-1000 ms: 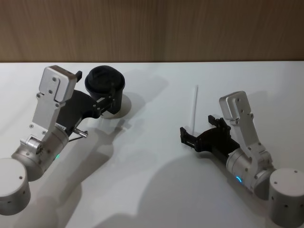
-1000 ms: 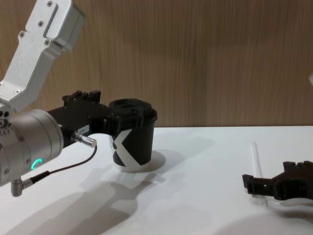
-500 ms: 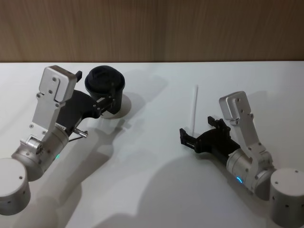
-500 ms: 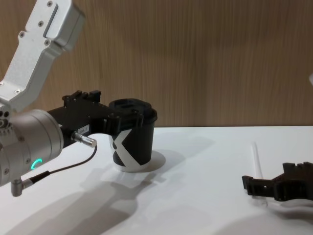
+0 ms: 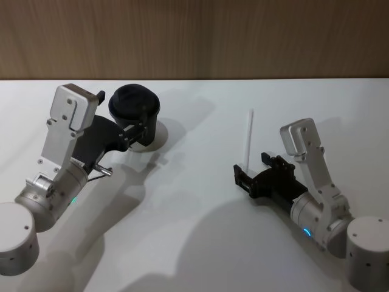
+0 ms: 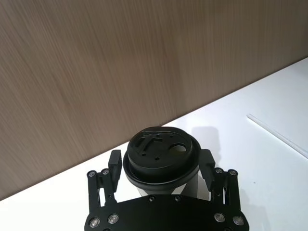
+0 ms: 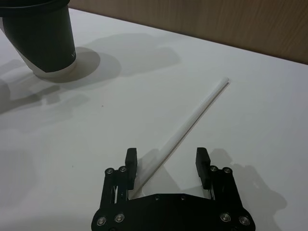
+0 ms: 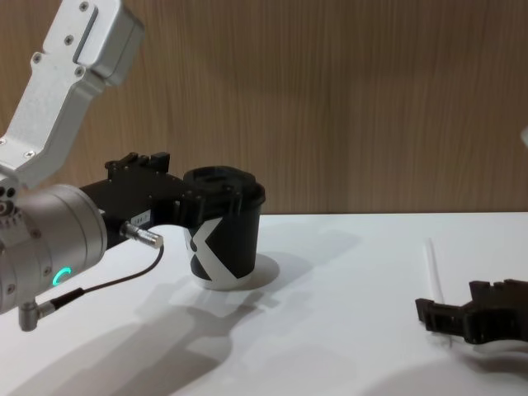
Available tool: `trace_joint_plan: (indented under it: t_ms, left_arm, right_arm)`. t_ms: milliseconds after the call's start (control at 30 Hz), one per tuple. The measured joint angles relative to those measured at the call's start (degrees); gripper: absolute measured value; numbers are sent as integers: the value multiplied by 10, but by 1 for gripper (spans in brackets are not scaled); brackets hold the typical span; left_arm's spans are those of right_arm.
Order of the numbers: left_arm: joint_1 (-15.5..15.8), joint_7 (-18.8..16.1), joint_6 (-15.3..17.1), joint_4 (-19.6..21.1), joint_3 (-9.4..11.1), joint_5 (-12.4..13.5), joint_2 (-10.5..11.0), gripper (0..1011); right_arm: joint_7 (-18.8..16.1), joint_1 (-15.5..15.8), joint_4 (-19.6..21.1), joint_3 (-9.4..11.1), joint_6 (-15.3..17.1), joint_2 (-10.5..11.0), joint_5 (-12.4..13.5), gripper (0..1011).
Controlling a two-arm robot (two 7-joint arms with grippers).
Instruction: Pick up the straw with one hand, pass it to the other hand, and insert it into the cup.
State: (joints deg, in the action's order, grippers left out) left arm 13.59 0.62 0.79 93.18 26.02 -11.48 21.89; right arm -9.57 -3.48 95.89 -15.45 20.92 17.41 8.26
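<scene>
while the left pincer stands open around the cup, the right pincer gapes wide astride the straw on the table.

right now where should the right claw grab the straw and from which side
Its near end, coming low from the robot's side. The straw lies flat on the table, pointing away, and the open right claw straddles that end, so pinching across its width should leave the far part free for a handover. The left claw is open around the cup.
</scene>
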Motion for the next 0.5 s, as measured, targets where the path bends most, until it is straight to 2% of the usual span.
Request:
trace_joint_plan:
  t_ms: [167, 233, 300, 433, 500]
  left_arm:
    - [0, 0, 0, 0, 0, 0, 0, 1004]
    - [0, 0, 0, 0, 0, 0, 0, 1004]
    - [0, 0, 0, 0, 0, 0, 0, 1005]
    - [0, 0, 0, 0, 0, 0, 0, 1004]
    - [0, 0, 0, 0, 0, 0, 0, 1004]
  right_arm:
    - [-1, 2, 1, 2, 3, -1, -2, 645]
    - [-2, 3, 2, 3, 5, -1, -2, 557]
    - [-3, 3, 2, 3, 6, -2, -3, 519]
    - [-5, 5, 4, 4, 9, -3, -4, 354]
    - [-5, 5, 4, 5, 9, -3, -4, 315]
